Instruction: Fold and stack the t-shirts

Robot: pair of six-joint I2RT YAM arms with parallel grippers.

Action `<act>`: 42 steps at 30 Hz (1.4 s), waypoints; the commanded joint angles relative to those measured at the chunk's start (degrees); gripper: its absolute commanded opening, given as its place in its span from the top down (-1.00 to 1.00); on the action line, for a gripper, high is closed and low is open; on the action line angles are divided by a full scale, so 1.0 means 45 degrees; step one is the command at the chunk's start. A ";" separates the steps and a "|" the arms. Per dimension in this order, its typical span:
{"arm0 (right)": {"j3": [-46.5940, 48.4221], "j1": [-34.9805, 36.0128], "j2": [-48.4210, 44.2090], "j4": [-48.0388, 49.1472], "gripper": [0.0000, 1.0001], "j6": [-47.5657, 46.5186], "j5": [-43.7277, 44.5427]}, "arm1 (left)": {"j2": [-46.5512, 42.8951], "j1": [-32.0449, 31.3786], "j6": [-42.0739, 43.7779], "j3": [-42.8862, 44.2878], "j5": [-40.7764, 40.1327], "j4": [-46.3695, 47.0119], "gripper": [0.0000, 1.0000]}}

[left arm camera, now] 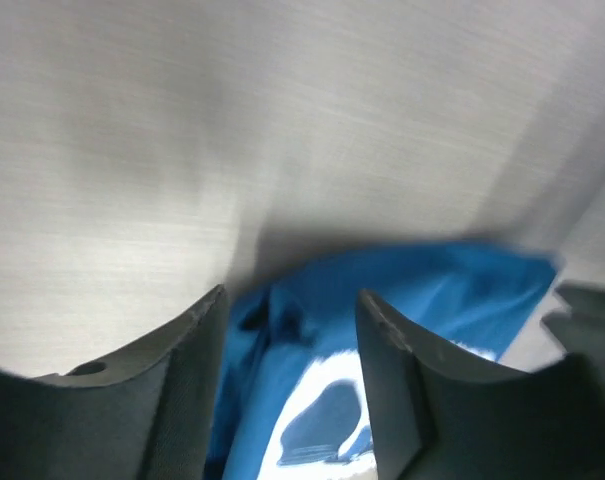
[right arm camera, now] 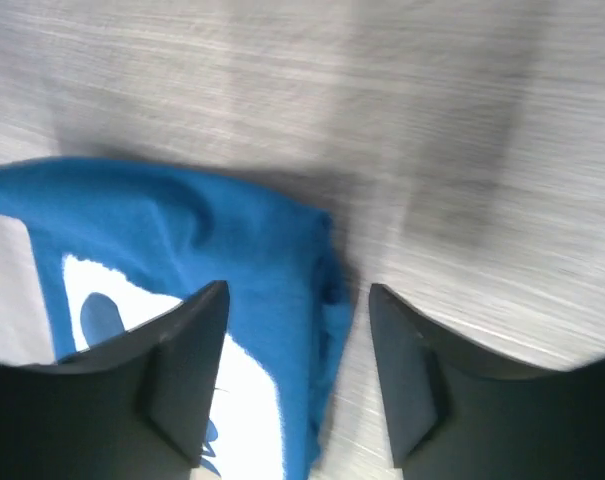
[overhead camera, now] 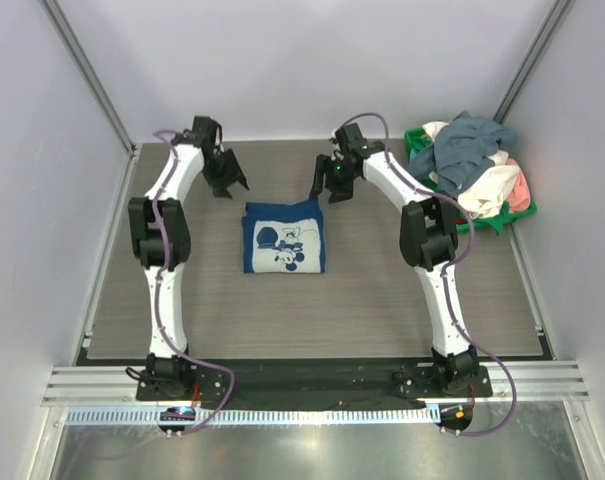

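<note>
A folded navy-blue t-shirt (overhead camera: 284, 238) with a white cartoon print lies flat in the middle of the table. My left gripper (overhead camera: 229, 183) hangs open and empty just beyond its far left corner. My right gripper (overhead camera: 327, 188) hangs open and empty just beyond its far right corner. The left wrist view shows the blue shirt (left arm camera: 452, 290) below and between my open fingers (left arm camera: 187, 380). The right wrist view shows the shirt's folded corner (right arm camera: 272, 250) between my open fingers (right arm camera: 187, 370). Several other t-shirts (overhead camera: 469, 160), grey-blue, white and salmon-pink, are heaped in a basket at the far right.
A green plastic basket (overhead camera: 499, 224) stands at the table's far right corner and holds the heap of shirts. Grey walls close in the table at the back and both sides. The arm bases are at the near edge.
</note>
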 commanded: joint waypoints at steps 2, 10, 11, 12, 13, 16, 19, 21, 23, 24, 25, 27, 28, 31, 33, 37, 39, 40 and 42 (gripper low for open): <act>0.1056 -0.0431 -0.1690 -0.0264 -0.52 -0.0154 0.0840 | 0.0349 0.0357 0.1085 0.4321 -0.0030 -0.2789 -0.17; -0.3996 0.0895 -0.6222 0.1276 -0.52 -0.0135 0.0373 | -0.6621 -0.0482 0.0186 -0.4878 -0.0170 0.1187 -0.16; -0.4660 0.1129 -0.6575 0.1589 -0.50 -0.0038 -0.0150 | -0.7051 -0.0599 0.0186 -0.5842 0.0064 0.2081 -0.14; -0.5789 0.1596 -0.6869 0.2133 -0.48 0.0059 -0.0484 | -0.7423 -0.0736 0.0186 -0.6644 0.0705 0.2651 -0.13; -0.6399 0.1774 -0.7413 0.2545 -0.45 0.0351 -0.0836 | -0.8065 -0.0988 0.0109 -0.7368 0.1021 0.3681 -0.10; -0.8471 0.2185 -0.7808 0.4243 -0.34 0.0937 -0.2203 | -0.8617 -0.1476 -0.0455 -0.9987 0.2486 0.5714 -0.07; -0.9976 0.2206 -0.7751 0.6195 -0.17 0.1427 -0.2888 | -0.8580 -0.2258 -0.0867 -1.1182 0.2646 0.6890 -0.01; -1.0701 0.2206 -0.7264 0.7429 -0.06 0.1565 -0.3084 | -0.8229 -0.2862 -0.1180 -1.1710 0.2606 0.7459 0.03; -1.0819 0.2186 -0.6369 0.7509 0.00 0.1312 -0.3085 | -0.7607 -0.3138 -0.1551 -1.1944 0.2450 0.7968 0.06; -1.1148 0.2186 -0.6093 0.7684 0.03 0.1233 -0.2873 | -0.7371 -0.3275 -0.1649 -1.2177 0.2411 0.8104 0.10; -1.1384 0.2167 -0.5897 0.7840 0.03 0.1194 -0.2735 | -0.7194 -0.3334 -0.1727 -1.2334 0.2314 0.8222 0.11; -1.2201 0.2030 -0.5330 0.8348 0.06 0.1174 -0.2598 | -0.6766 -0.3335 -0.1631 -1.2647 0.1768 0.8223 0.14; -1.2458 0.1991 -0.5193 0.8427 0.08 0.1154 -0.2384 | -0.6705 -0.3354 -0.1495 -1.3035 0.1553 0.8165 0.20; -1.3609 0.1952 -0.5152 0.8739 0.12 0.1271 -0.2207 | -0.6568 -0.3335 -0.0929 -1.3642 0.0247 0.7446 0.24; -1.4253 0.1952 -0.5366 0.8799 0.12 0.1271 -0.1973 | -0.6684 -0.3335 -0.0655 -1.3878 -0.0595 0.7150 0.24; -1.4161 0.1952 -0.6302 0.8352 0.11 0.1116 -0.1913 | -0.7715 -0.3335 -0.0440 -1.3724 -0.0968 0.6254 0.17; -1.3518 0.1952 -0.6577 0.7902 0.07 0.1057 -0.1914 | -0.8283 -0.3354 -0.0264 -1.2945 -0.1395 0.5590 0.04; -1.3167 0.1971 -0.6675 0.7688 0.05 0.1018 -0.1894 | -0.8518 -0.3354 0.0027 -1.2652 -0.1649 0.4948 0.01; -1.1548 0.2049 -0.6657 0.6440 -0.05 0.0628 -0.1835 | -0.9222 -0.3315 0.0399 -1.1733 -0.2332 0.4339 -0.07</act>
